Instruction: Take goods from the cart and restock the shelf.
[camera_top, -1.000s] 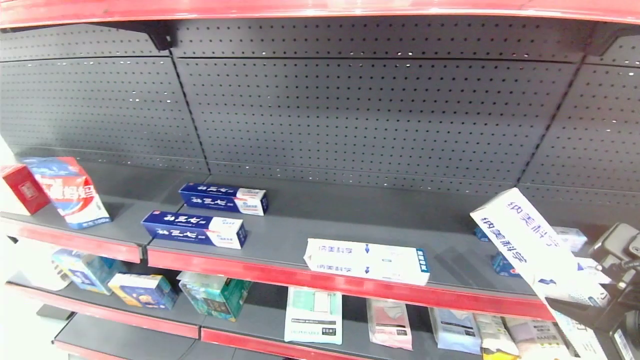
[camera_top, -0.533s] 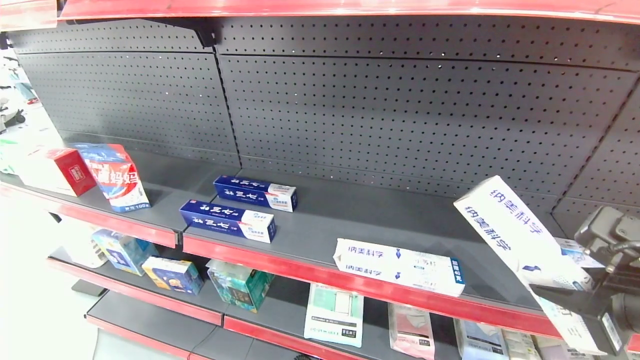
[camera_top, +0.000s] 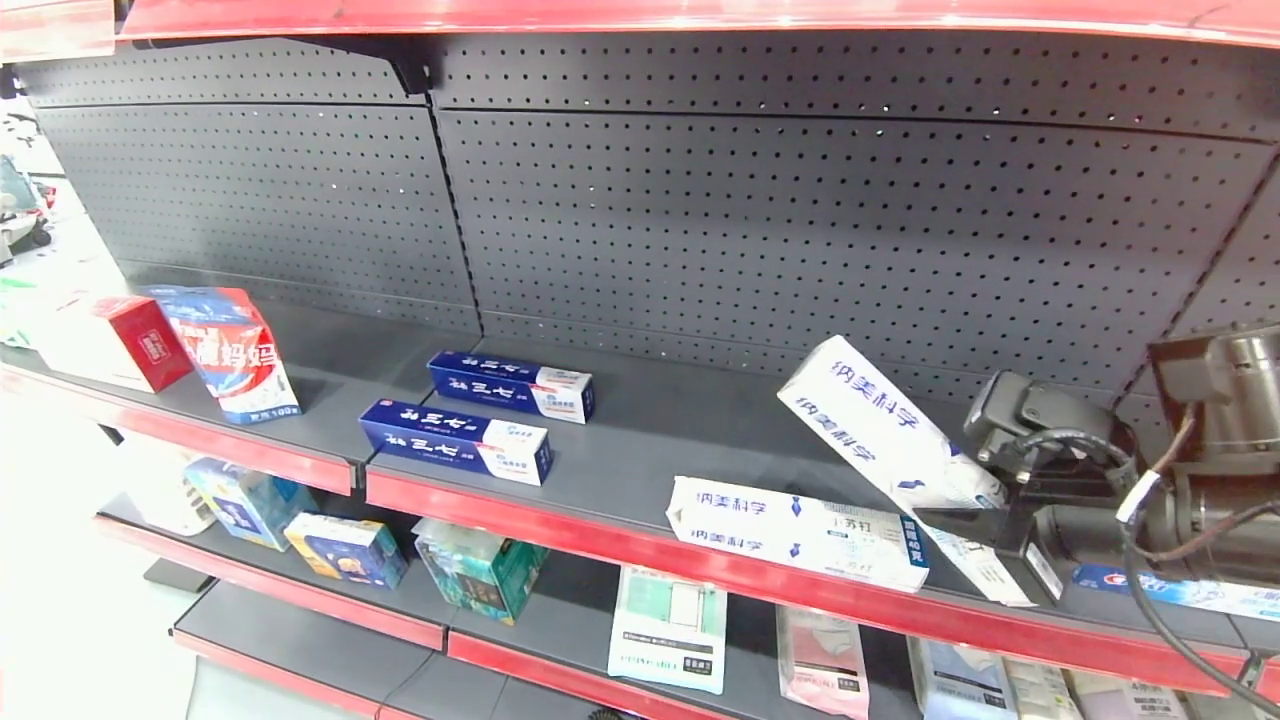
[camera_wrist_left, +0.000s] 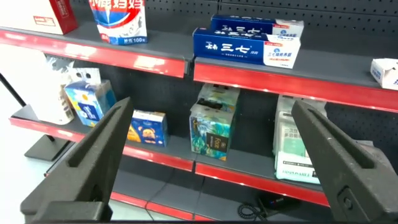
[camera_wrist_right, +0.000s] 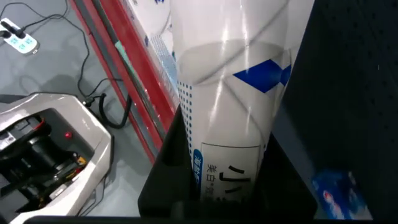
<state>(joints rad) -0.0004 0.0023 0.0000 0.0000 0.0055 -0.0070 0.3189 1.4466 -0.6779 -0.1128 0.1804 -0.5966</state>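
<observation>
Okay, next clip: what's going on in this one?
The robot is restocking a shop shelf. Its right gripper is shut on a white toothpaste box, held tilted over the shelf near the right end of a matching white box that lies flat at the front edge. Two blue boxes lie farther left. The left gripper is open and empty, in front of the lower shelves.

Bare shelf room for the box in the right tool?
Bare: shelf deck between the blue boxes and the lying white box, back to the pegboard. Crowded: right end, under the right tool with its held box, beside a blue-white pack.
</observation>
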